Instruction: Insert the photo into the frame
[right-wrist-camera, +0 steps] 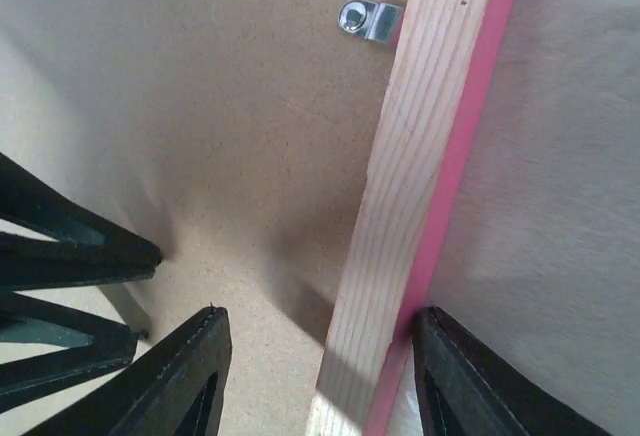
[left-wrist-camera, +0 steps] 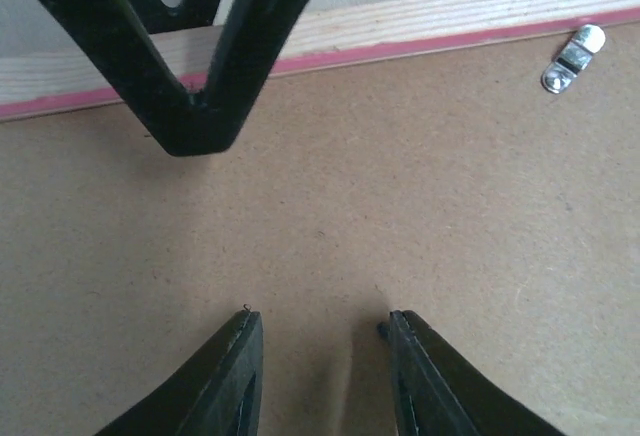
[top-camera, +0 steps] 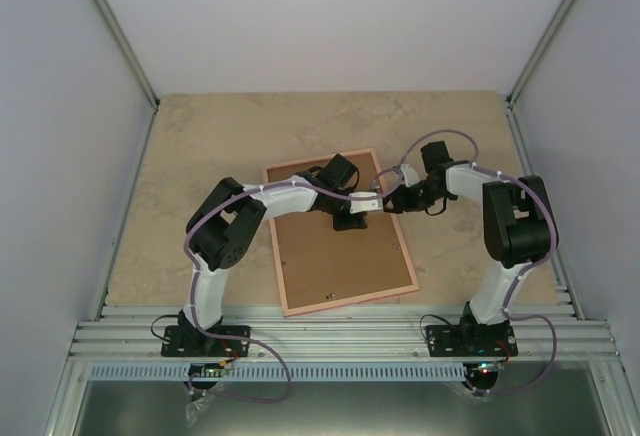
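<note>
Lying flat: one frame [top-camera: 350, 299], one board [top-camera: 335, 256]

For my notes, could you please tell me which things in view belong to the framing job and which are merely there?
Job: pink frame, backing board in it, metal clip, left gripper, right gripper. Photo not in view.
Merely there: table, side walls.

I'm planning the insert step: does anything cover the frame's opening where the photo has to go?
Yes. A brown backing board fills the frame, and a metal clip on the board points toward the rim. The photo is not in view.
</note>
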Available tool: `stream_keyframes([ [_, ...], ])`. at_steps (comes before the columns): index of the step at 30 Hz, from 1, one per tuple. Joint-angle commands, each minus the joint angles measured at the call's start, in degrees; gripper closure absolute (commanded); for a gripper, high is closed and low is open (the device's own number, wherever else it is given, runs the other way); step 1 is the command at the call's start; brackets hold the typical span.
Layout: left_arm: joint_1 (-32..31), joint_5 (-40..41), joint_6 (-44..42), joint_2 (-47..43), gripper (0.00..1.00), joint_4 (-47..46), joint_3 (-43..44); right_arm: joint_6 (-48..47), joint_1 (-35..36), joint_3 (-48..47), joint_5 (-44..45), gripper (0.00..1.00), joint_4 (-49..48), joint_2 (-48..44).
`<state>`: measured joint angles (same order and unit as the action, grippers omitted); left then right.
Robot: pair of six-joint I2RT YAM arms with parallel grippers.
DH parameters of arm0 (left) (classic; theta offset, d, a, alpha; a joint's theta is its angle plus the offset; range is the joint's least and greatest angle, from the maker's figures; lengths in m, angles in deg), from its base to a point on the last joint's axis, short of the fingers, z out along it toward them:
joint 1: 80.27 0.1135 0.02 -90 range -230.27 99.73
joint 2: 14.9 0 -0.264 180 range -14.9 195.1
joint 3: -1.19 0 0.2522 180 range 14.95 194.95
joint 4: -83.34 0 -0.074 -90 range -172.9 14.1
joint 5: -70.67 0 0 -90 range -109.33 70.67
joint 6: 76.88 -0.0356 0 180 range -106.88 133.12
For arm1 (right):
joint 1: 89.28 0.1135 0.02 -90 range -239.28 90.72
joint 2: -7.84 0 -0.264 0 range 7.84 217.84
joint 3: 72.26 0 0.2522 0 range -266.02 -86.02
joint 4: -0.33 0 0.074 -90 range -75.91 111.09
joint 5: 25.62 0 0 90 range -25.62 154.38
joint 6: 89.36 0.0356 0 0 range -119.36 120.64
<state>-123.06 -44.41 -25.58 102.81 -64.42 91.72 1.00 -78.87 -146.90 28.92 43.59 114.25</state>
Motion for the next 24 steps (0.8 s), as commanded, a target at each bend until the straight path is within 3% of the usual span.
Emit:
stream_keyframes([
  [1, 1.02, -1.49, -1.93, -2.98, 0.63, -0.26, -3.58, 2.71, 2.99, 1.54, 7.02, 0.51, -0.91, 1.9],
  [6, 5.54, -1.21, 1.22, -3.24, 0.66, -0.85, -4.15, 9.15, 4.63, -1.78, 9.15, 0.69, -2.73, 7.25],
  [11, 9.27, 1.75, 1.78, -4.7, 0.67, -1.52, -4.28, 15.51, 7.37, -9.8, 11.41, 0.99, -3.93, 12.62],
  [17, 8.98, 0.28, 5.36, -6.87, 0.66, -3.72, -6.4, 20.26, 9.9, -19.5, 14.43, 1.0, -4.16, 18.88],
  [24, 5.11, 2.62, 9.2, -3.85, 0.64, -8.38, -5.8, 23.14, 10.81, -17.22, 16.54, 1.0, -5.39, 18.39],
])
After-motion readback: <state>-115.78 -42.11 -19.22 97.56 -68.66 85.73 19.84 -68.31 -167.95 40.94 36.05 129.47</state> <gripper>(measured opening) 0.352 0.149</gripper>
